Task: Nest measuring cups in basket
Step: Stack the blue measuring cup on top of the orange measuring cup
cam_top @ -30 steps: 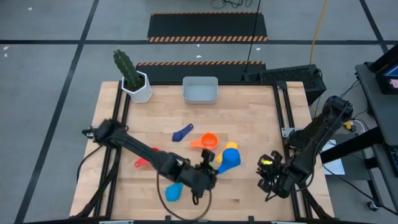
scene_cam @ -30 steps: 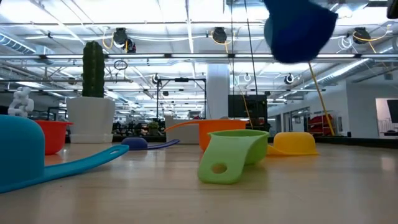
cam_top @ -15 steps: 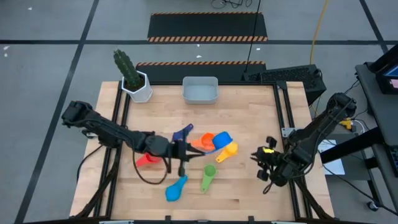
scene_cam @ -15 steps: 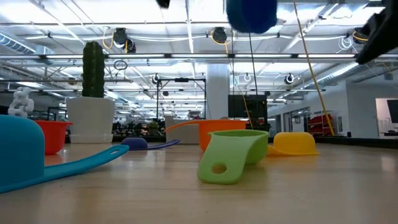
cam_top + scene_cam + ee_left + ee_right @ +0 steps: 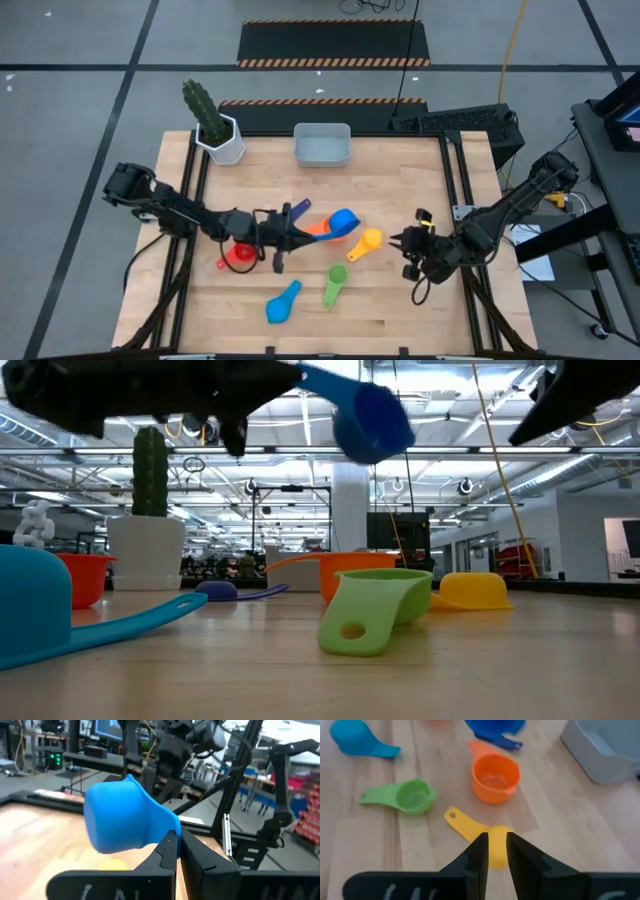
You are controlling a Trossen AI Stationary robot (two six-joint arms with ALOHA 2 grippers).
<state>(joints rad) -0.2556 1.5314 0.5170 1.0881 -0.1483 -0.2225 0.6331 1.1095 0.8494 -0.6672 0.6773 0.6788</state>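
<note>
My left gripper (image 5: 292,236) reaches level from the table's left and is shut on a blue measuring cup (image 5: 343,222), which hangs above the orange cup (image 5: 318,229). The yellow (image 5: 367,242), green (image 5: 335,283), light blue (image 5: 282,302), red (image 5: 238,256) and dark blue (image 5: 295,212) cups lie loose on the table. The pale basket (image 5: 322,146) stands at the far edge. My right gripper (image 5: 405,248) hovers to the right of the yellow cup (image 5: 487,837), fingers a little apart with nothing between them. My left gripper pinches the blue cup's flat handle (image 5: 170,834) between its two fingers. The fingers come level from the table's left and lie along the handle. The cup's bowl (image 5: 372,422) sticks out beyond the fingertips, tilted and lifted clear of the table.
A white hexagonal pot with a cactus (image 5: 218,135) stands at the far left corner, beside the basket. Black frame rails (image 5: 455,190) run along the table's left and right edges. Bare wood lies between the cups and the basket.
My left gripper has carried the blue cup from the near middle toward the table's far-left, keeping its height and tipping from pointing down to level; the cup now hangs over the orange cup. My right gripper has risen slightly and drifted toward the yellow cup.
</note>
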